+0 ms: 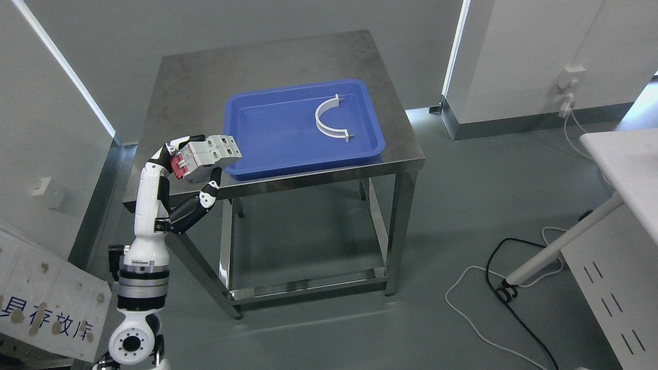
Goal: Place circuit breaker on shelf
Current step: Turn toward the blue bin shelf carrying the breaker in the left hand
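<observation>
On my screen the left hand [187, 169] was clamped around the circuit breaker [206, 156], fingers curled over its top and the thumb pressing from below. I saw the breaker as a pale grey block with a red part at the end nearest the wrist, held tilted in the air above the front left corner of the metal table [205, 77]. Its far end sat just beside the near left corner of the blue tray [267, 128], though I could not tell if they touched. The tray rested on the tabletop, and a white half-ring clamp [330, 119] lay inside it toward the right. Out past the table, a black cable [514, 288] and a white cable [478, 318] trailed over the grey floor beside a white desk [627, 169].
</observation>
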{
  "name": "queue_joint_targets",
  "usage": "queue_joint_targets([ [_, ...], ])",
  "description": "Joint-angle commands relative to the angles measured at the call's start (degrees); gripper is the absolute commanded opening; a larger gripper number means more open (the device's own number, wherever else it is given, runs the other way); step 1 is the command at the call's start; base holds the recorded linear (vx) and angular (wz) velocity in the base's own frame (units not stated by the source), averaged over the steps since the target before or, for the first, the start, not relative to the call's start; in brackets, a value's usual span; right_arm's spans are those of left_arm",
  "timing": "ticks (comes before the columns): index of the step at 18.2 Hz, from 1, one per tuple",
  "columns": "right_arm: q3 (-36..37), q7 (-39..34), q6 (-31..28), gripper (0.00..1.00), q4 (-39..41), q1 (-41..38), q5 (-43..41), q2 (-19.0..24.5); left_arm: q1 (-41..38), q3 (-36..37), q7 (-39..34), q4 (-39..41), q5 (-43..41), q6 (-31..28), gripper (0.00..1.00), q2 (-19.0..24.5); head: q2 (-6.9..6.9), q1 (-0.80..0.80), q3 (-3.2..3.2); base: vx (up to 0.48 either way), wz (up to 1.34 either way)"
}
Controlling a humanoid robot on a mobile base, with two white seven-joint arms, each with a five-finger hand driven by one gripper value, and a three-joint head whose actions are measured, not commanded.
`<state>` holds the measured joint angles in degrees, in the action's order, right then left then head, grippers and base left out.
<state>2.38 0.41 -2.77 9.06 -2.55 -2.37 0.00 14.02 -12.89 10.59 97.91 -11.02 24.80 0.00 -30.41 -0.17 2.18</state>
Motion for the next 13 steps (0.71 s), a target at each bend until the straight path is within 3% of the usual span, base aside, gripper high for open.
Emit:
queue_joint_targets([
  [1,0.00,-0.23,0.04,1.00,0.00,0.00,0.00,-1.00,-0.49,-0.99,-0.13,0.00,0.04,0.25,0.12,1.00,0.00,0.00,0.00,-0.264,0.04],
  [13,0.00,-0.23,0.04,1.00,0.00,0.00,0.00,-1.00,-0.58,-1.70,-0.04,0.00,0.04,0.34,0.12,1.00,-0.02,0.00,0.00,-0.347,-0.08],
])
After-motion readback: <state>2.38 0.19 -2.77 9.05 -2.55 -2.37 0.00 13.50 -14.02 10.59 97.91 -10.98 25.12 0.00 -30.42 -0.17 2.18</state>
